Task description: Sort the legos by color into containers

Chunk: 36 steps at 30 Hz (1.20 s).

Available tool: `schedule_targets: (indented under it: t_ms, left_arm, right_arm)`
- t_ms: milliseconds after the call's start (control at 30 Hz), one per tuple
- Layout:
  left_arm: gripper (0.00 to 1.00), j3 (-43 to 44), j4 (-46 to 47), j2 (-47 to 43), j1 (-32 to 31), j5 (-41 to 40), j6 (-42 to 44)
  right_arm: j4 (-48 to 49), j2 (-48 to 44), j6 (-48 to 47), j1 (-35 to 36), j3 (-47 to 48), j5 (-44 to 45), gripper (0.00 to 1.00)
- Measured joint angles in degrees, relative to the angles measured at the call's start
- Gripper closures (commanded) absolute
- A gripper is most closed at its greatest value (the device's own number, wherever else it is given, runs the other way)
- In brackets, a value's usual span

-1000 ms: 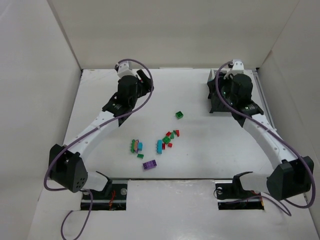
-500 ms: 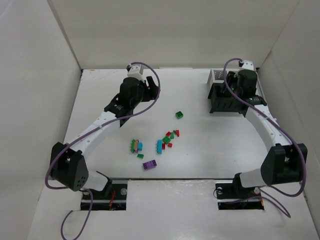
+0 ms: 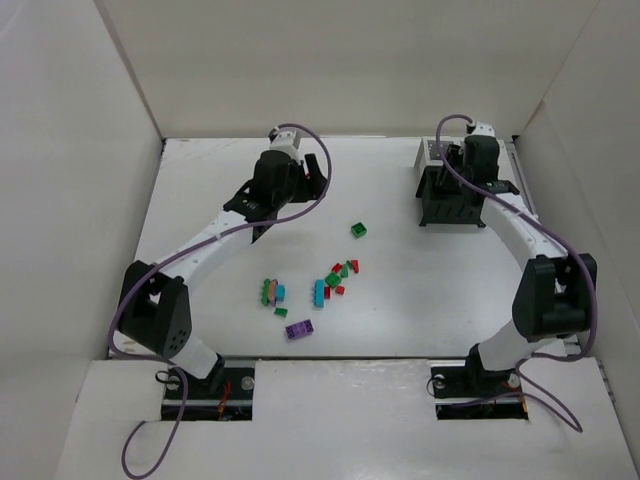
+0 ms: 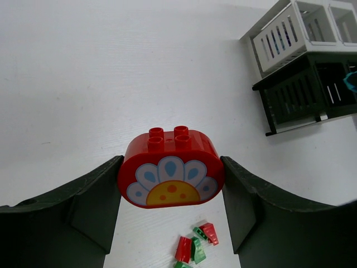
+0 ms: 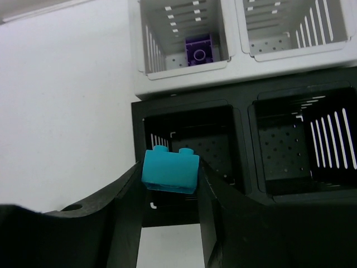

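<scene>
Looks early in the sort. Inside one white compartment of the bins (image 5: 184,70), just one purple brick (image 5: 199,50); nothing visible in the exposed parts of the other three. Over the near rim of the black compartment in front of that white one, a teal brick (image 5: 170,169), clamped tight in the right pincer (image 5: 170,187) and seemingly ready to drop in. Well to the left of the bins and up off the table (image 3: 400,300), a red brick (image 4: 170,176) with a flower print, squeezed in the left pincer (image 4: 172,192) and not yet near any compartment. Left of the bins and nearer the arm bases, about a dozen loose legos (image 3: 338,276) on the table: a lone green one closest to the bins, then a red-and-green huddle with a teal piece, a smaller mixed cluster farther left, and a purple one farthest from the bins. So: one brick binned, two in hand, most of the pile to go, with purple the only colour clearly assigned a compartment.
</scene>
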Motion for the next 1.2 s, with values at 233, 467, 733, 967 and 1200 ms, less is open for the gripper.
schedule_targets:
  t_ms: [233, 467, 733, 967, 1200]
  left_arm:
    - [0.75, 1.11, 0.15, 0.0, 0.0, 1.88, 0.44]
    - [0.74, 1.22, 0.04, 0.0, 0.0, 4.02, 0.52]
    - [0.73, 1.22, 3.23, 0.0, -1.09, 6.29, -3.34]
    - [0.69, 1.95, 7.72, -0.09, -2.62, 11.52, -6.88]
    - [0.71, 23.41, 6.78, 12.0, -4.07, 19.17, -5.11]
  right_arm:
    - [-1.79, 1.97, 0.83, 0.0, 0.02, 2.29, 0.35]
    - [-1.73, 1.4, 0.7, 0.0, -0.13, 1.84, 0.21]
    - [3.08, -9.44, -7.17, 2.6, -6.99, -10.82, 0.2]
    - [8.13, -16.68, -10.75, 9.86, -10.56, -18.29, 0.2]
    - [8.13, -26.58, -5.16, 7.06, -17.11, -9.11, 0.12]
